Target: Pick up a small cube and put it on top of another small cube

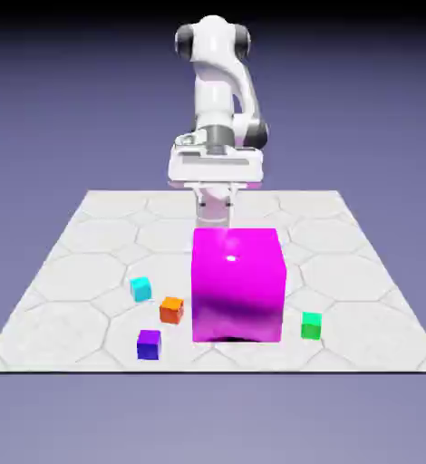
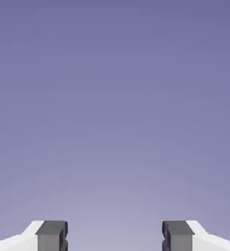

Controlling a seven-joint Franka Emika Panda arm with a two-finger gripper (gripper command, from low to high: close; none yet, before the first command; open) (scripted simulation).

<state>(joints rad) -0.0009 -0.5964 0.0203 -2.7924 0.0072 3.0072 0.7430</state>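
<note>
"What do you see at the exterior view's left?"

"Farthest left I have the tiny cyan cube (image 1: 140,289), sitting flat on the pale tabletop (image 1: 67,331), with its top bare."

"And the purple-blue cube (image 1: 149,345)?"

"It's just a little right of the cyan one and closer to the camera, near the table's front edge. It rests on the tabletop, apart from the others, and I'm not touching it."

"Next along?"

"The orange cube (image 1: 171,310), between those two in depth and slightly to their right. Then comes my own white arm (image 1: 214,100), near the middle, with my hand behind the big magenta cube (image 1: 237,284). That big one stands just right of the middle and towers over the little ones."

"How is your gripper (image 2: 115,236)?"

"Wide. In the hand view my two fingertips (image 2: 48,240) stand well apart, and only blue-violet backdrop shows between them. I'm holding nothing."

"Anything farther right?"

"The green cube (image 1: 312,325), on the tabletop to the right of the magenta one, with a gap between them."
</note>
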